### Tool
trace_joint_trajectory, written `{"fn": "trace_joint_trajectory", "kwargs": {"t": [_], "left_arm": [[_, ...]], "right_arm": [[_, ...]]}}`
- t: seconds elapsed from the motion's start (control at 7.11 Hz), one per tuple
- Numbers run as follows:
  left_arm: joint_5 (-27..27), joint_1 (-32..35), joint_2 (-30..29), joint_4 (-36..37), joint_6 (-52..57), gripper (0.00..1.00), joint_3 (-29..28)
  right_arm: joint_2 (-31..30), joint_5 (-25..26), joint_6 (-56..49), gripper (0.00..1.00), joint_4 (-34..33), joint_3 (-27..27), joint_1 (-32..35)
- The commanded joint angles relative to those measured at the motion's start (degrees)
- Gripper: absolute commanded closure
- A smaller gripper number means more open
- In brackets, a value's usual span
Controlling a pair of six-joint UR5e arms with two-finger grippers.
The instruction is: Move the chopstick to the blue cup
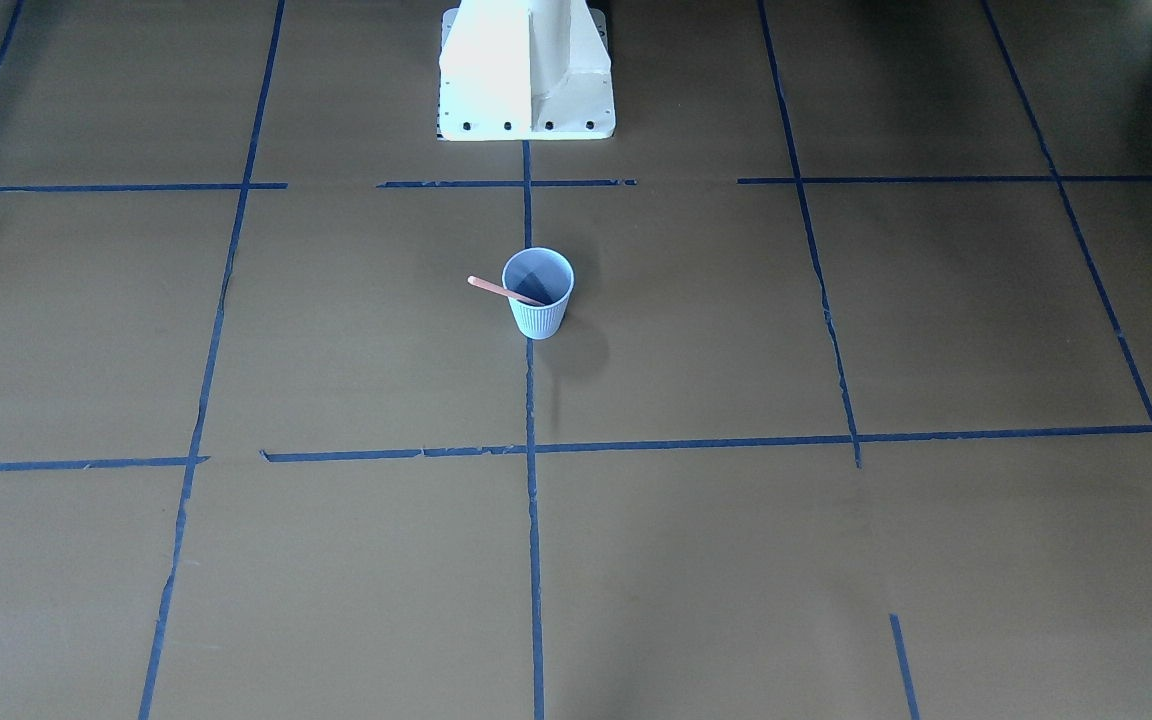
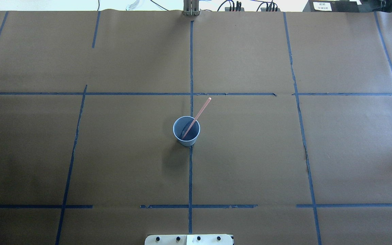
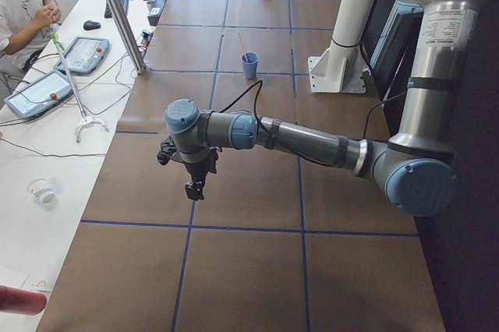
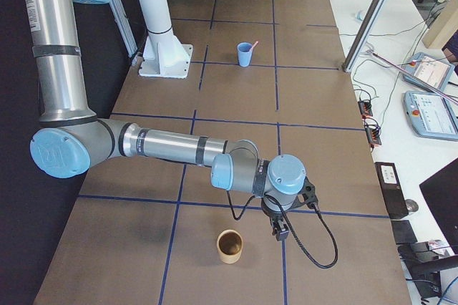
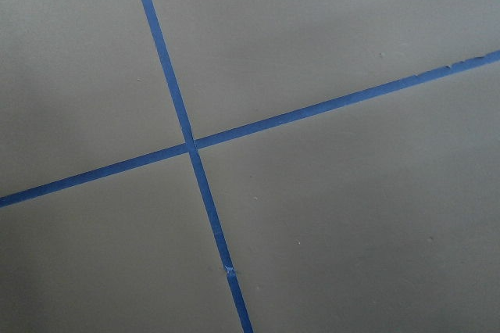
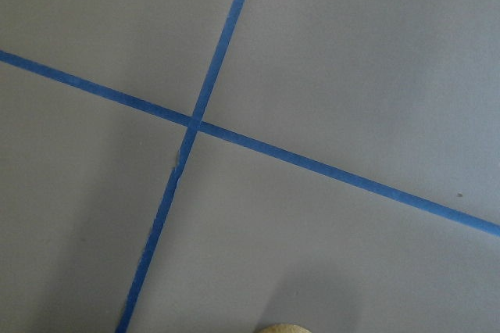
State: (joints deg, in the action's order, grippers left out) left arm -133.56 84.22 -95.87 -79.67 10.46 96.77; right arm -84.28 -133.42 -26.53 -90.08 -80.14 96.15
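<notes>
The blue cup (image 1: 539, 290) stands upright at the table's middle on a blue tape line; it also shows in the overhead view (image 2: 186, 131). One pinkish-tan chopstick (image 1: 501, 290) leans inside it, its upper end sticking out over the rim (image 2: 198, 115). My left gripper (image 3: 193, 184) hangs over the table far from the cup, at my left end. My right gripper (image 4: 279, 230) hangs at my right end. Both show only in the side views; the left one is open, but I cannot tell if the right one is open or shut. Neither touches the cup.
A brown paper cup (image 4: 230, 245) stands on the table just beside my right gripper; its rim shows in the right wrist view (image 6: 285, 328). The white robot pedestal (image 1: 526, 70) stands behind the blue cup. An operator (image 3: 19, 5) and teach pendants (image 3: 86, 53) are at the side table.
</notes>
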Motion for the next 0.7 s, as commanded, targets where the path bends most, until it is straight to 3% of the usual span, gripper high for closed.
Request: {"fn": "trace_joint_trajectory", "kwargs": {"t": [0.0,0.56], "left_arm": [[0.1,0.1,0.1,0.0,0.0,0.00,0.9],[0.3,0.1,0.1,0.0,0.0,0.00,-0.1]], "right_arm": [[-0.1,-0.8,0.1,0.00,-0.6,0.2,-0.2],[-0.3,-5.7,7.7,0.00,-4.8,-0.1,-0.1]]}}
